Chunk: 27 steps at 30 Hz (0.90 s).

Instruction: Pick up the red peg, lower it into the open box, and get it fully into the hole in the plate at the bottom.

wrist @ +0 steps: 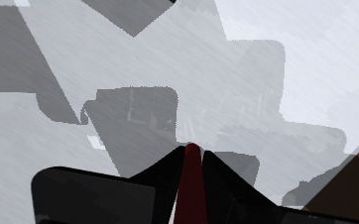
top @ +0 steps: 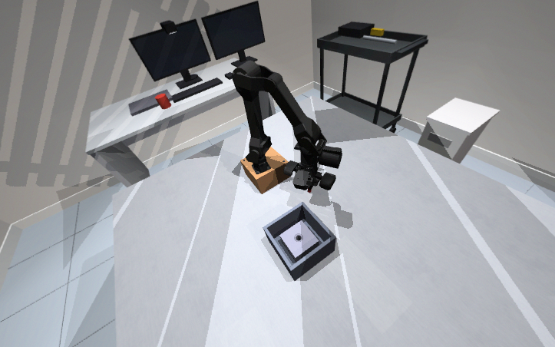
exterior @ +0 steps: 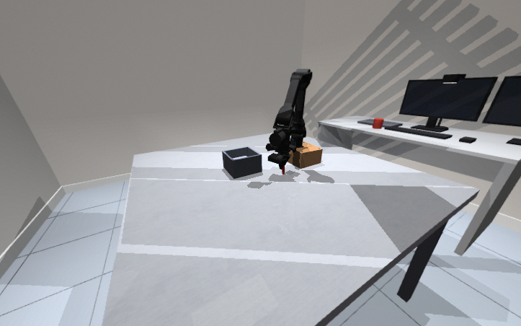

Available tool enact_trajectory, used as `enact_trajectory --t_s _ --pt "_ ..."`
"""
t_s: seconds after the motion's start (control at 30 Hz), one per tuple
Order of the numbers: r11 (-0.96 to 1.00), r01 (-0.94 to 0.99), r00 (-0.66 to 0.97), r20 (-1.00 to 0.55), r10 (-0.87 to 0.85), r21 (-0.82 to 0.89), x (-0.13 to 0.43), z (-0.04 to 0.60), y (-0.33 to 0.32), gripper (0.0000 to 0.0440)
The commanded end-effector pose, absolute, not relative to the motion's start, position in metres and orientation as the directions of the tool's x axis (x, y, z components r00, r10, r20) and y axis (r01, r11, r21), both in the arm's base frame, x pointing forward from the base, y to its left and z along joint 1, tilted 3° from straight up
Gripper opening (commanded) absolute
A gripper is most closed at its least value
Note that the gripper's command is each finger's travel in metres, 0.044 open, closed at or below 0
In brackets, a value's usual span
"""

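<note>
Peg (exterior: 283,169) (wrist: 191,185), red, one: upright or nearly so, between the fingertips of the gripper (top: 309,184) (exterior: 282,165) (wrist: 193,154), its end showing below them in the exterior view. Gripper, black: fingers nearly together, closed on the peg. Box (top: 314,260) (exterior: 241,165), dark grey, open-topped: on the table (top: 210,302) (exterior: 230,218), near the gripper, the peg outside it. Plate (top: 290,246), pale, with central hole: at the box's bottom.

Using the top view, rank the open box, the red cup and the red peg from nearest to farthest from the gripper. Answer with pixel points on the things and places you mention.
1. Red peg (exterior: 283,170) (wrist: 191,183): between the fingers.
2. Open box (top: 316,260) (exterior: 248,166): on the tabletop, below the gripper in view.
3. Red cup (top: 163,101) (exterior: 377,123): upper left, on the desk.
</note>
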State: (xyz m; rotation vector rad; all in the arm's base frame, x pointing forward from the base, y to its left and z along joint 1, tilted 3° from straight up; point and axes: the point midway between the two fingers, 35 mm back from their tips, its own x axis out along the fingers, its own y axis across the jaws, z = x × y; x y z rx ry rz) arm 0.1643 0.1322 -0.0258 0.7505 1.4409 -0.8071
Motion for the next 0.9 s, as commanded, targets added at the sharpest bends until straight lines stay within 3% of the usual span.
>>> enact_trajectory --t_s 0.0,0.87 --pt "0.563 0.826 0.005 -0.999 -0.035 -0.016 0.172 -0.016 0.132 0.0000" --pt "0.645 0.761 0.188 -0.974 -0.123 0.066 0.252 0.069 0.103 0.0000"
